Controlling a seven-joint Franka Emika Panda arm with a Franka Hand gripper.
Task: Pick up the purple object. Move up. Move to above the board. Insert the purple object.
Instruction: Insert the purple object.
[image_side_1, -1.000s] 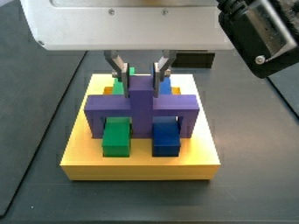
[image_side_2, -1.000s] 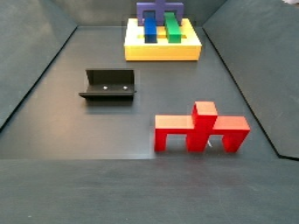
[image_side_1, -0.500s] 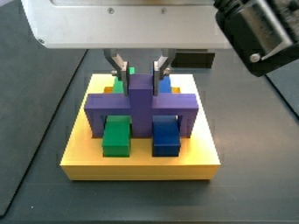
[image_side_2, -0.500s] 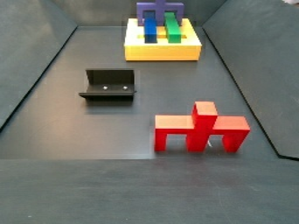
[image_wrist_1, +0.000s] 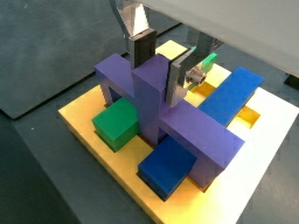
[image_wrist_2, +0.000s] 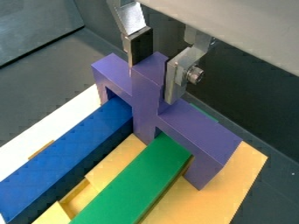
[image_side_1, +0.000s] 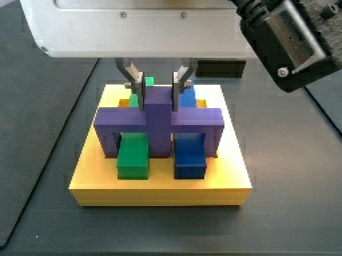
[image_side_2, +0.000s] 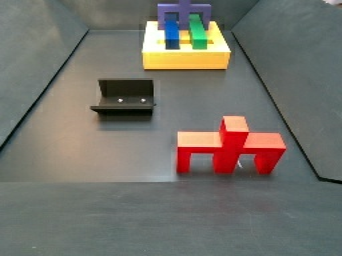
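**Two fingers flank the purple stem, piece held on the board**

Both wrist views look down on the purple object (image_wrist_1: 163, 114), which stands on the board (image_wrist_1: 87, 127) with its crossbar lying across the green bar (image_wrist_1: 117, 122) and the blue bar (image_wrist_1: 176, 162). In one of them the gripper (image_wrist_1: 163, 61) sits over the upright stem, one silver finger (image_wrist_1: 140, 39) at one face of the stem and its mate at the opposite face. The jaws are closed on the stem.

Seen from the opposite side in a wrist view, the purple object (image_wrist_2: 158, 105) again bridges the blue bar (image_wrist_2: 70, 162) and the green bar (image_wrist_2: 135, 188), with the gripper (image_wrist_2: 158, 57) straddling the stem.

In a side view the gripper (image_side_1: 158, 78) hangs over the board (image_side_1: 160, 185), its fingers to either side of the stem top. The purple object (image_side_1: 160, 125) has its legs down on the yellow slab, outside the green bar (image_side_1: 134, 155) and blue bar (image_side_1: 191, 155).

In a side view from farther off, the board (image_side_2: 187, 58) lies at the far end of the dark floor with the purple object (image_side_2: 183, 14) on it. The fixture (image_side_2: 124, 97) stands mid-floor, and a red piece (image_side_2: 230, 147) stands nearer, well apart from the board.
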